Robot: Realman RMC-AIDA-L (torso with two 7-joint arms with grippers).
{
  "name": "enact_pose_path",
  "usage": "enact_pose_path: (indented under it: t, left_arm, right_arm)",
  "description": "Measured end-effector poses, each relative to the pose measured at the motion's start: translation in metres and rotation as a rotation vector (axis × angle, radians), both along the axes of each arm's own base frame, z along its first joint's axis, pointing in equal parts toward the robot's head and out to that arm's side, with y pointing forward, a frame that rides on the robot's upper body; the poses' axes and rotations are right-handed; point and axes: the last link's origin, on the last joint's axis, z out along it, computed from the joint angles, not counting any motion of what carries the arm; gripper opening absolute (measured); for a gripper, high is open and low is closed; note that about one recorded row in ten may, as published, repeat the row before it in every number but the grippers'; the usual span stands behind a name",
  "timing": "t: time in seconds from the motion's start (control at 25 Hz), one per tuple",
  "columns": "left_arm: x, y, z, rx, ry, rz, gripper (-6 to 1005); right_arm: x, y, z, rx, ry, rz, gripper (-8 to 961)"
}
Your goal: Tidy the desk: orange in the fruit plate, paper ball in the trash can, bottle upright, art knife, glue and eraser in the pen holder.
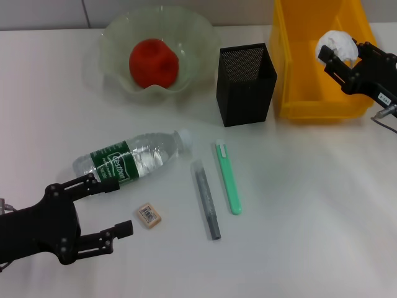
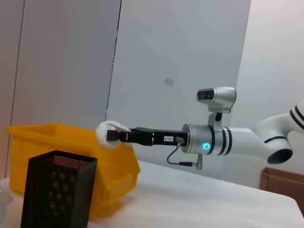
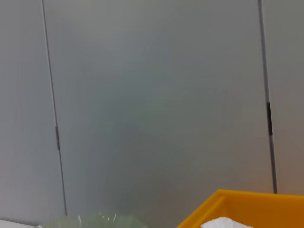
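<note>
Head view, right pincer [image 1: 333, 53] gripping paper ball [image 1: 335, 45] over trash can [image 1: 310, 93], left pincer [image 1: 118, 208] wide, arm cropped.

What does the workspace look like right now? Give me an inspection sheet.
Surface: white table.
Job's things: orange in fruit plate; bottle lying on its side; eraser, grey glue stick and green art knife on the table; pen holder upright beside trash can.
Clutter: nothing seen.
Grippers: right gripper shut on paper ball over the trash can; left gripper open, near the bottle and eraser.
Cables: a thin cable at the right wrist.
Surroundings: grey wall panels; cardboard box.
</note>
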Motion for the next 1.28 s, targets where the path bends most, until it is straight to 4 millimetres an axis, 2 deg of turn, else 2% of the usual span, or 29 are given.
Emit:
enact_pose_path:
  t: [0.36, 0.76, 1.08, 1.2, 1.28]
  left_arm:
    - [0.0, -0.001, 0.001, -0.001, -0.003, -0.002, 704]
    - [0.0, -0.001, 0.001, -0.001, -0.002, -0.002, 700]
    - [0.0, -0.001, 0.001, -0.001, -0.004, -0.003, 697]
    - [0.0, -0.001, 0.001, -0.001, -0.004, -0.003, 696]
    - [0.0, -0.001, 0.001, -0.002, -0.004, -0.005, 695]
  right_arm:
    - [-0.003, 0.001, 0.001, 0.005, 0.005, 0.011, 517]
    - [-0.003, 0.002, 0.003, 0.011, 0.006, 0.014, 839]
    - [-0.004, 0.0, 0.004, 0.012, 0.02, 0.026, 838]
    - [-0.011, -0.007, 0.006, -0.001, 0.068, 0.081, 837]
    - [-0.02, -0.022, 0.008, -0.059, 0.117, 0.179, 836]
